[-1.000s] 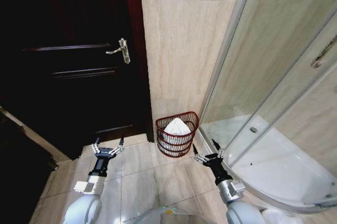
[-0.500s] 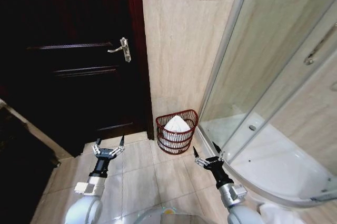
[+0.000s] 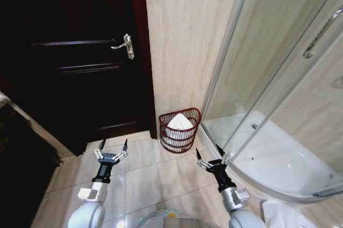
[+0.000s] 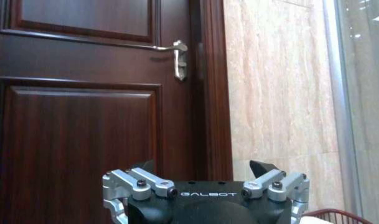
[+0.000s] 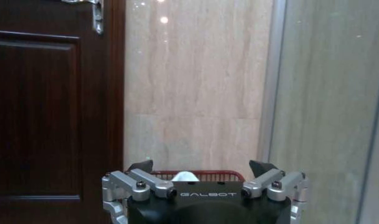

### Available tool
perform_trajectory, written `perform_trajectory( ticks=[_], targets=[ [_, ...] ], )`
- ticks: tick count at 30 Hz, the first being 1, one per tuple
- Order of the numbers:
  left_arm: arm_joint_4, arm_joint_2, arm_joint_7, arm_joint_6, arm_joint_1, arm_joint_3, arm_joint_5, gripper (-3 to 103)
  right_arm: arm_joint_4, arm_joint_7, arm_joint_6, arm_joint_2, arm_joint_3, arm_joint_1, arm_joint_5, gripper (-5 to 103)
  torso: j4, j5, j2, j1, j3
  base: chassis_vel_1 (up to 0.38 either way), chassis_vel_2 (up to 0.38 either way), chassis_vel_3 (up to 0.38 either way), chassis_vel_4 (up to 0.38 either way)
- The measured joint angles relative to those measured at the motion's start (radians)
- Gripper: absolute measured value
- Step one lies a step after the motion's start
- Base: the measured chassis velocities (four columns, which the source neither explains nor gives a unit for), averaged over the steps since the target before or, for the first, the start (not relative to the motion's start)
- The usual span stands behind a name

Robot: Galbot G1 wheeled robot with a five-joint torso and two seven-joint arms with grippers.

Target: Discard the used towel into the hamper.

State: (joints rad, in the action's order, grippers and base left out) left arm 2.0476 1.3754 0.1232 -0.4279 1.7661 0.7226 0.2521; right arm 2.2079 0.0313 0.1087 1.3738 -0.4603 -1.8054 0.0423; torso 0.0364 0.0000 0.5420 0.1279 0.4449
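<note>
The hamper (image 3: 179, 130), a small round reddish-brown wire basket, stands on the tiled floor against the beige wall, between the dark door and the shower enclosure. A white towel (image 3: 179, 123) sits bunched inside it, peaking above the rim. In the right wrist view the hamper's rim (image 5: 214, 173) and the towel's tip (image 5: 185, 176) show just past the fingers. My left gripper (image 3: 113, 145) hovers open over the floor tiles, left of the hamper and nearer to me. My right gripper (image 3: 209, 153) is open too, just in front of the hamper on its right side. Both are empty.
A dark wooden door (image 3: 80, 62) with a metal lever handle (image 3: 126, 45) is on the left. A curved glass shower enclosure (image 3: 278, 105) with a white tray (image 3: 284, 158) fills the right. Open floor tiles (image 3: 155, 177) lie between the arms.
The whole head view has shifted: hamper, door and shower sit slightly higher and farther, so the camera moved. Both grippers stay open and empty in much the same pose.
</note>
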Motion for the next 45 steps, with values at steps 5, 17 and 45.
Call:
perform_trajectory(
  ticks=[5, 17, 45],
  targets=[
    [-0.005, 0.002, 0.000, -0.002, -0.002, -0.001, -0.005, 100, -0.007, -0.007, 0.007, 0.010, -0.002, 0.000, 0.001, 100, 0.0000, 0.0000, -0.019, -0.008, -0.012, -0.028, -0.059, -0.046, -0.034],
    [-0.013, 0.008, 0.003, 0.000, -0.015, -0.008, -0.015, 100, -0.016, -0.011, 0.024, 0.030, -0.007, -0.014, 0.017, 100, 0.0000, 0.0001, -0.054, -0.022, -0.032, -0.073, -0.086, -0.076, -0.088],
    [-0.041, 0.012, 0.012, -0.011, -0.019, -0.017, -0.006, 100, -0.087, -0.163, 0.125, 0.058, -0.004, -0.036, 0.015, 100, 0.0000, 0.0000, -0.168, -0.068, -0.100, -0.047, -0.047, -0.045, -0.040]
  ],
)
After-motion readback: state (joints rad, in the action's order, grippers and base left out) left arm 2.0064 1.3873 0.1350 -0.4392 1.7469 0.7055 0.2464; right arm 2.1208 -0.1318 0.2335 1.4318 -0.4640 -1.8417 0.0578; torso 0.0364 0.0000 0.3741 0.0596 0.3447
